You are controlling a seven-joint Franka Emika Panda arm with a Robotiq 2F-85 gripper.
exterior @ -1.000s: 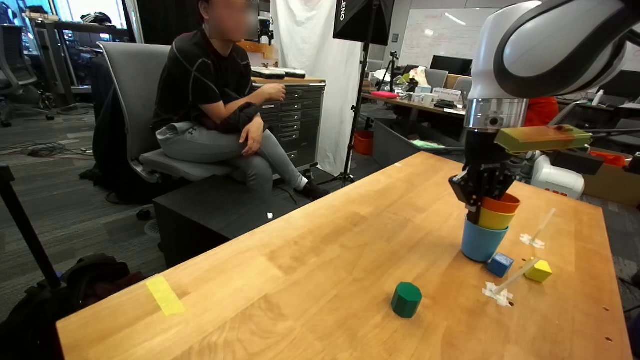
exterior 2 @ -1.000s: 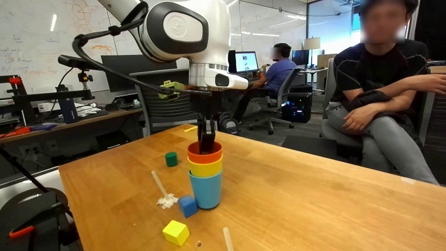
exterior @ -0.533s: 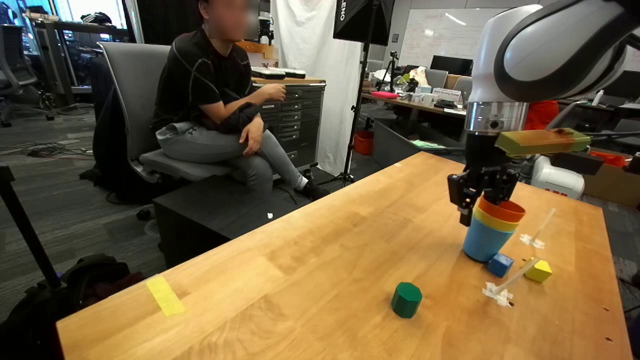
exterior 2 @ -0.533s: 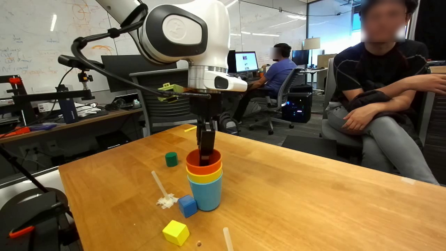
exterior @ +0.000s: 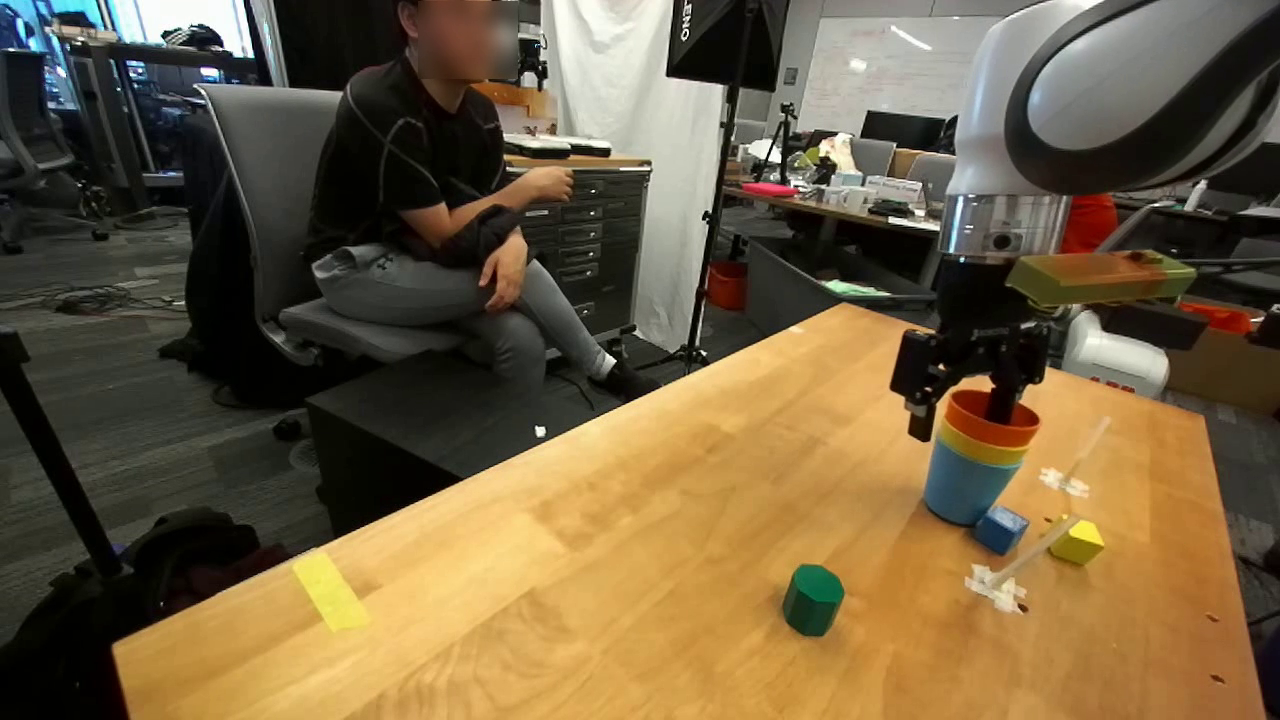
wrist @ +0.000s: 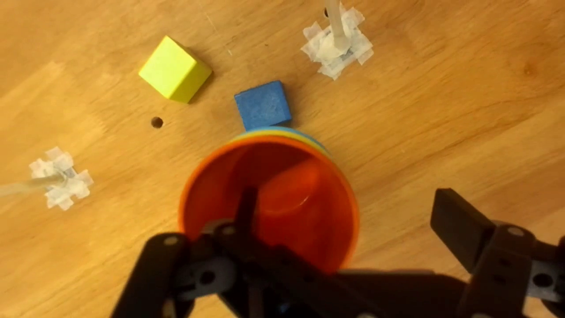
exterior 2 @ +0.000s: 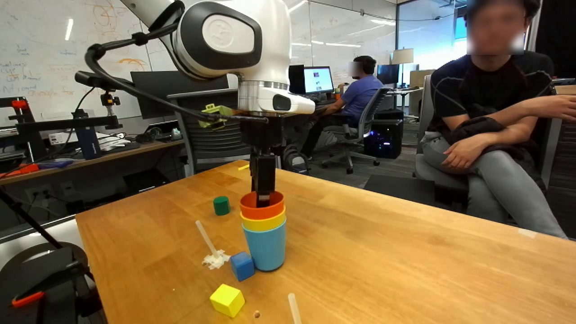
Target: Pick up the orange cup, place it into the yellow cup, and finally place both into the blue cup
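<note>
Your gripper (exterior: 960, 420) has spread its fingers since a second ago, and the orange cup (exterior 2: 264, 213) and the yellow cup (exterior 2: 264, 223) sit lower in the blue cup (exterior 2: 265, 248) than they did then. As found, the orange cup is nested in the yellow cup, and both are nested in the blue cup, their rims showing above it. Your gripper stands wide: one finger reaches down inside the orange cup, the other hangs outside it, apart from the rim. Whether the inner finger touches the wall, you cannot tell. Just beside the blue cup you have a blue block (exterior 2: 242, 266); contact between them is unconfirmed. Near the blue cup, farther off than that block, are a yellow block (exterior 2: 227, 300) and two pale sticks (exterior: 1035, 553) fixed with white tape (exterior 2: 219, 261) to the table (exterior: 600, 560). More distant from the blue cup stands a green block (exterior: 813, 600) and, well apart, a strip of yellow tape (exterior: 330, 592).
</note>
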